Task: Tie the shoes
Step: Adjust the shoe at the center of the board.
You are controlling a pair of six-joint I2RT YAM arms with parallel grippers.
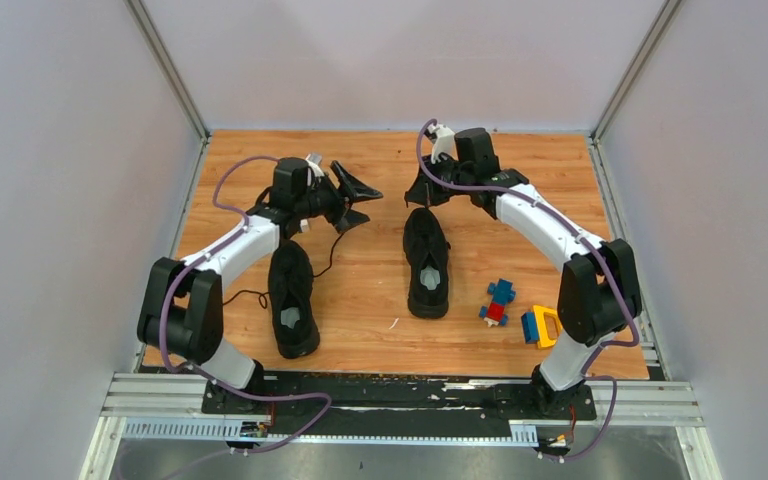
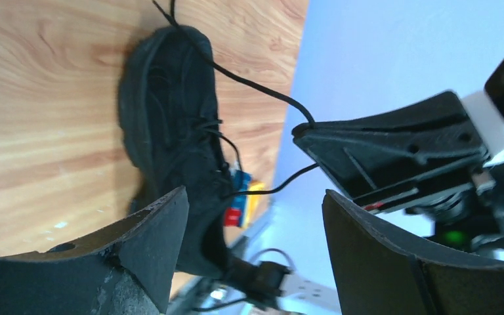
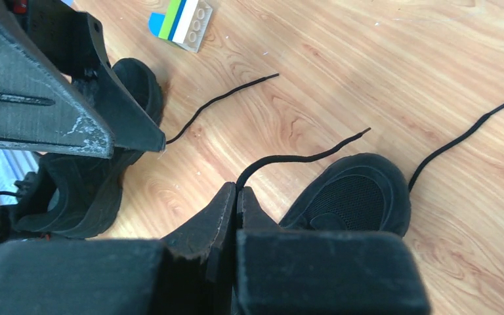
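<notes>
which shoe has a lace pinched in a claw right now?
The right-hand shoe, beside the toy blocks: its lace runs up into the shut right claw. The left-hand shoe has loose laces, and the left claw is open.

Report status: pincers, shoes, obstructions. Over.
Left pincer open, empty. Right pincer shut on lace of right-side shoe. Left-side shoe untied too. Toy blocks aside, nothing blocking.

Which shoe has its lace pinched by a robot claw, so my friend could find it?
On the wooden table, find the black shoe on the right, nearer the coloured toy blocks. Only its lace runs up into the shut right gripper; the other shoe sits by the open left gripper.
</notes>
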